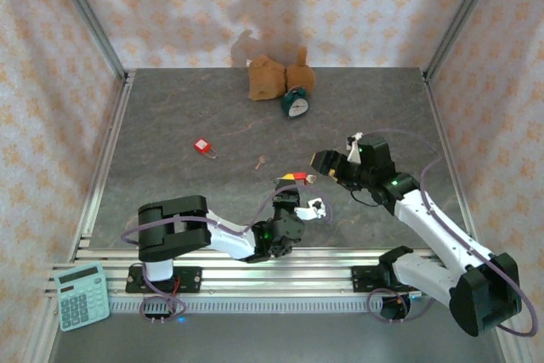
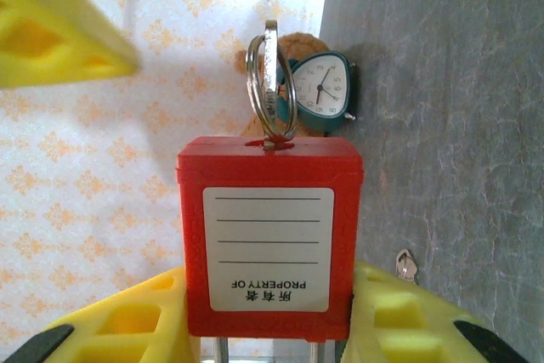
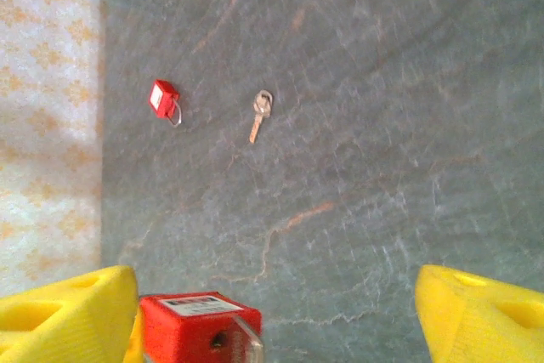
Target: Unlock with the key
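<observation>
Clamped in the left gripper (image 1: 293, 184): red padlock (image 2: 269, 244), key ring (image 2: 270, 82) standing from its top (label upside down). Spread wide near that padlock: right gripper (image 3: 272, 312), gripping nothing. Beyond the padlock, on the table (image 3: 382, 125): loose key (image 3: 260, 115) and, farther off, second red lock (image 3: 162, 98).

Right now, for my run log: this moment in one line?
left gripper: shut on red padlock | right gripper: open | loose key: on table

A robot lab test booth: patterned panels (image 1: 170, 6) on aluminium posts (image 1: 87, 14) wall a grey table (image 1: 170, 125), mounting rail (image 1: 323, 271) at 6 o'clock
</observation>
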### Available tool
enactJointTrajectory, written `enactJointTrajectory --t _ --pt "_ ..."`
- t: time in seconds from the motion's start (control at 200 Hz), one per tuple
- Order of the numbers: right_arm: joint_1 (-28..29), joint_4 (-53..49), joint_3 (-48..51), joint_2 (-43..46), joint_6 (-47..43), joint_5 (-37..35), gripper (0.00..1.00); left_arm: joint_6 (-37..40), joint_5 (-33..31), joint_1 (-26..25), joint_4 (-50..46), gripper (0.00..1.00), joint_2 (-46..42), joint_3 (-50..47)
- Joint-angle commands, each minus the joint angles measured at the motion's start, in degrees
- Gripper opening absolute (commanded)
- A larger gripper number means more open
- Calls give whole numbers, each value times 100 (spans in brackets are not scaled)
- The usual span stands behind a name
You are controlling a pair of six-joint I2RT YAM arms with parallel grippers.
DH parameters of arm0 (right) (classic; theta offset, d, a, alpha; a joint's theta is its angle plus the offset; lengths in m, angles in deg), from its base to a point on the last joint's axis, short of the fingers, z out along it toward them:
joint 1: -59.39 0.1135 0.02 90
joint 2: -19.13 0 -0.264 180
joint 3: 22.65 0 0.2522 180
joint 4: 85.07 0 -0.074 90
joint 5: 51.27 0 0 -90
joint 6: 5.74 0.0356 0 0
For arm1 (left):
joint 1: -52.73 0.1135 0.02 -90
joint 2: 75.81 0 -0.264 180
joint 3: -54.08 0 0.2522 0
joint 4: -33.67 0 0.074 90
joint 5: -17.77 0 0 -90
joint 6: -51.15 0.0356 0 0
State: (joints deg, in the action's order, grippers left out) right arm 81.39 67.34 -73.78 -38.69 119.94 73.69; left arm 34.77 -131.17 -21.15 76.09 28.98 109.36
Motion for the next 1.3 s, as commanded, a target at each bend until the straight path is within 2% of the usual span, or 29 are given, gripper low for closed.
enactJointTrajectory --t 0.0,0.115,0.41,0.591,0.816,0.991,1.146,1.296 --pt "-46 1178 283 -52 850 1084 85 31 4 -79 386 34 159 223" --pt "-38 1658 563 -56 1167 1250 85 7 55 -74 367 34 230 307" --pt "-38 1886 879 -39 1428 1340 79 -31 146 -74 305 34 364 545" --pt "-46 2139 915 -157 1574 1377 64 -32 172 -79 283 34 419 643" --pt "-46 2195 924 -184 1618 1391 37 -62 146 -81 263 34 418 616" --pt "-41 2139 911 -133 1584 1331 28 -59 146 -81 264 35 419 606" --pt "-39 1960 808 -89 1443 1183 27 -55 115 -81 319 41 403 542" --pt "-66 1781 659 -132 1283 1042 26 32 16 -89 577 68 252 359"
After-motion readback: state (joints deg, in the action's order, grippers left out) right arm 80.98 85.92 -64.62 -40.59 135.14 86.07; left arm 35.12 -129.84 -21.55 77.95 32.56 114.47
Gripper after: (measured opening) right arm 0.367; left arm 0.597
